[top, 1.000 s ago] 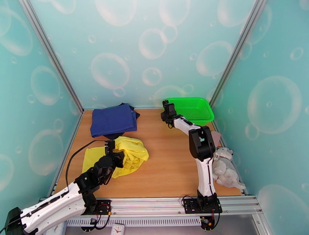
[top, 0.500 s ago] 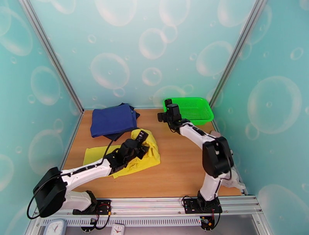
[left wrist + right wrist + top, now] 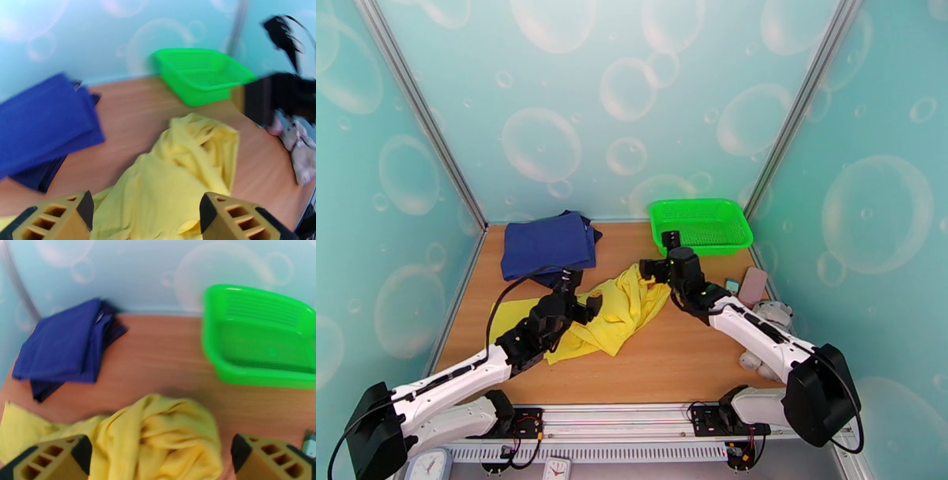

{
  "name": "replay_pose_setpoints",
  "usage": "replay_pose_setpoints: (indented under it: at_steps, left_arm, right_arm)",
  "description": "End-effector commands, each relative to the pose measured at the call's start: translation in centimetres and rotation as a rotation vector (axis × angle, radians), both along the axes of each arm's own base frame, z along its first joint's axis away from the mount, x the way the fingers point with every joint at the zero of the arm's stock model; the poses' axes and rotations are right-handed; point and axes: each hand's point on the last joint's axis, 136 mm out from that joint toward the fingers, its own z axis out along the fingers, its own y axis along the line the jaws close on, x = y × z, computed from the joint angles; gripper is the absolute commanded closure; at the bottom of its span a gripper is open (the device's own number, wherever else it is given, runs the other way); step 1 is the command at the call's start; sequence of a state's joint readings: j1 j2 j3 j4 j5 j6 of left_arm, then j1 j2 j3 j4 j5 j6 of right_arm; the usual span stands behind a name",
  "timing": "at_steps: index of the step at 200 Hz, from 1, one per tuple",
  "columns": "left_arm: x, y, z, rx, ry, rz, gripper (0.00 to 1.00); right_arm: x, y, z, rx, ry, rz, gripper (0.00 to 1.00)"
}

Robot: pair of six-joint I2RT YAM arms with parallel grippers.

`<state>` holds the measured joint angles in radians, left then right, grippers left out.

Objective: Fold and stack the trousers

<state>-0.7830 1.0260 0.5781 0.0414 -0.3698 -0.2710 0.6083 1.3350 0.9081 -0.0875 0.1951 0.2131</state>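
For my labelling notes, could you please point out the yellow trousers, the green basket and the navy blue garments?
yellow trousers (image 3: 620, 304), top external view, bunched middle of the cloth.
green basket (image 3: 723, 247), top external view, near wall.
navy blue garments (image 3: 549, 245), top external view, top layer.

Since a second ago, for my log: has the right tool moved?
Yes: the right tool moved away from the green basket, toward the yellow trousers.

I am viewing right gripper (image 3: 161, 458) gaping above bunched trousers (image 3: 158, 429), navy cloth (image 3: 63, 342) lying back-left, green basket (image 3: 256, 374) sitting back-right
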Motion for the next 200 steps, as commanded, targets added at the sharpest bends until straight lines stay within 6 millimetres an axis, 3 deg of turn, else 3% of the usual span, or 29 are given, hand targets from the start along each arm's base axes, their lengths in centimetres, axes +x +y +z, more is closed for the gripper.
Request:
replay_pose_setpoints:
  at_steps: [1, 31, 60, 105, 169, 200]
  left_arm:
    - [-2.1, 4.8, -6.8, -0.017, 0.236, 0.162, 0.26]
    - [-2.1, 7.5, -8.8, -0.095, 0.255, 0.212, 0.26]
    - [-2.0, 7.9, -9.6, -0.189, 0.283, 0.241, 0.28]
    - [-2.7, 8.1, -10.4, -0.234, 0.305, 0.253, 0.33]
    - [-3.4, 8.4, -10.4, -0.306, 0.292, 0.260, 0.38]
    - [-3.5, 8.3, -10.4, -0.311, 0.290, 0.251, 0.38]
  right_arm:
    - [-4.3, 3.5, -2.8, -0.083, 0.069, 0.105, 0.01]
    - [-9.5, 5.4, -5.7, -0.038, 0.121, 0.105, 0.01]
    - [-14.1, 6.7, -8.3, -0.037, 0.112, 0.160, 0.01]
    - [-17.6, 8.3, -12.2, -0.141, 0.152, 0.203, 0.03]
    - [-16.5, 10.2, -14.7, -0.242, 0.123, 0.164, 0.03]
    - [-15.3, 9.9, -15.2, -0.318, 0.093, 0.108, 0.11]
